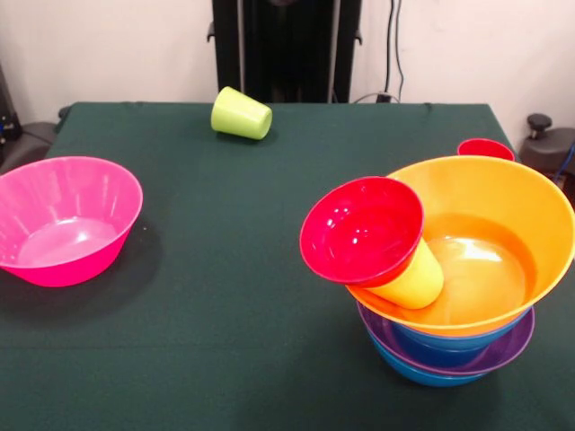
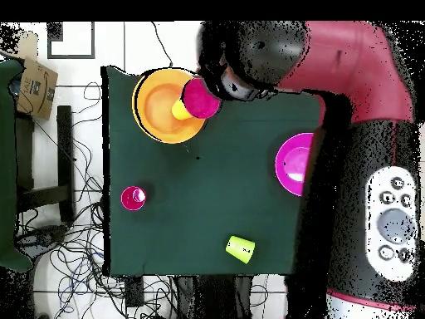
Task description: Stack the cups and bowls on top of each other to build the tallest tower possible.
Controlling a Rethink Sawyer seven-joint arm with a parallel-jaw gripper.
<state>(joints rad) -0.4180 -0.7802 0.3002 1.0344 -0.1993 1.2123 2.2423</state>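
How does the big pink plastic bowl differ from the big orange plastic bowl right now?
The large glossy pink plastic bowl sits alone on the green table; the large glossy orange plastic bowl rests atop a pile of blue and purple bowls. The pink bowl is empty; the orange bowl holds a tipped yellow plastic cup with a small red plastic bowl on it. Both are upright, wide and round.

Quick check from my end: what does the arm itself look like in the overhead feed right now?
The arm is a thick, rounded tube, dark red with black joint sections. One long segment is black with a pale grey oval panel carrying round buttons and a dial. No cables show on the arm. The hand cannot be made out in either view.
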